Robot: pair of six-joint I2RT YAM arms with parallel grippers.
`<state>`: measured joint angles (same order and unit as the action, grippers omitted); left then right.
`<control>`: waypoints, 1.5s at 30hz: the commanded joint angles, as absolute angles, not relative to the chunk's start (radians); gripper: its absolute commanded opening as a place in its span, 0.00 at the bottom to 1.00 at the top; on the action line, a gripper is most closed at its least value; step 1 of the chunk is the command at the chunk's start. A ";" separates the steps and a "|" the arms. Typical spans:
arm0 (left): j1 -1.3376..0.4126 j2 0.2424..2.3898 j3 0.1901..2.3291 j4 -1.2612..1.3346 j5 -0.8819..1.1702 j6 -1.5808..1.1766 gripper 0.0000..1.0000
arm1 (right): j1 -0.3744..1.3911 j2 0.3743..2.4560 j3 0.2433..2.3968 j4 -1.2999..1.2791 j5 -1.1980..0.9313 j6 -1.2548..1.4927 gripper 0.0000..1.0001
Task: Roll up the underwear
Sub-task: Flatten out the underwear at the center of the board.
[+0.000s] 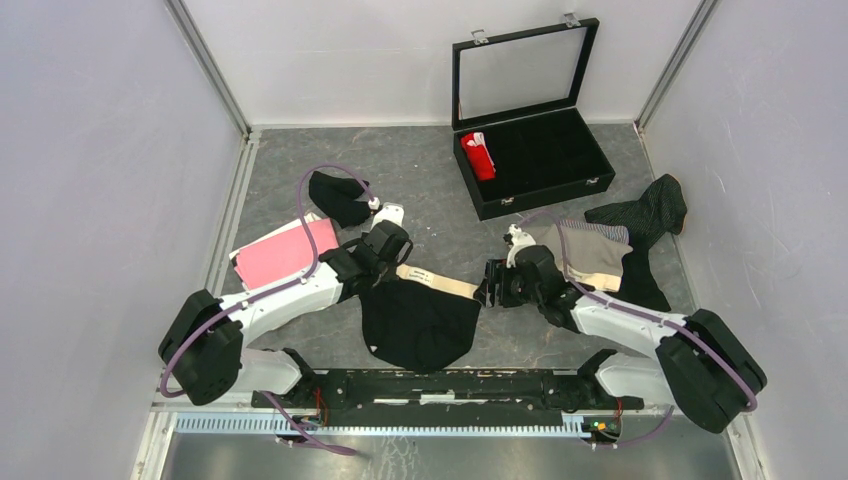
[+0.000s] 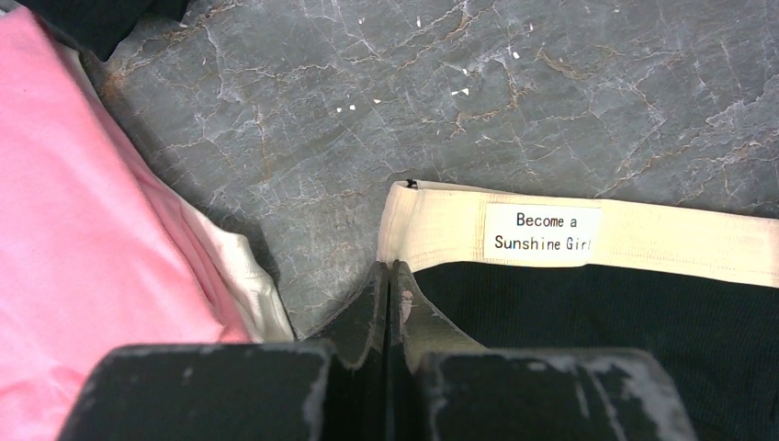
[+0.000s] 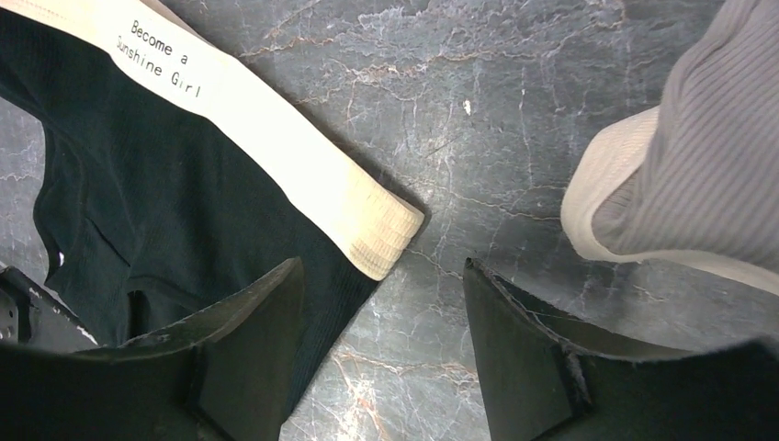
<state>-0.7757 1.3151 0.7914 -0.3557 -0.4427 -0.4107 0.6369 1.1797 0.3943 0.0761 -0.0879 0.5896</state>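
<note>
Grey marbled stone surface point(image 1: 430, 180), shut in by plain pale walls point(image 1: 90, 150) at nine, twelve and three o'clock, evenly lit

Black-and-white arms point(image 1: 285, 300), purple cables point(image 1: 300, 212)

briefs point(image 1: 418, 322) front centre | case point(image 1: 545, 197) rear right | roll point(image 1: 478, 155) in case, left end | cloth point(image 1: 285, 252) left of briefs

Bright even light, soft shadows, sharp focus
</note>
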 commanded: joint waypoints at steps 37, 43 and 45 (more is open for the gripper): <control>-0.776 1.388 0.754 -0.112 -0.286 -0.460 0.02 | 0.656 0.986 0.414 -0.094 0.185 0.419 0.00; -0.776 1.465 0.774 -0.051 -0.308 -0.468 0.08 | 0.655 0.908 0.460 -0.232 0.231 0.391 0.00; -0.775 1.489 0.780 -0.041 -0.333 -0.472 0.17 | 0.655 0.890 0.480 -0.273 0.255 0.381 0.00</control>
<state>-0.7757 1.4467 0.7563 -0.1207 -0.3050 -0.4297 0.6529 0.9337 0.4072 -0.1715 0.1791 0.4194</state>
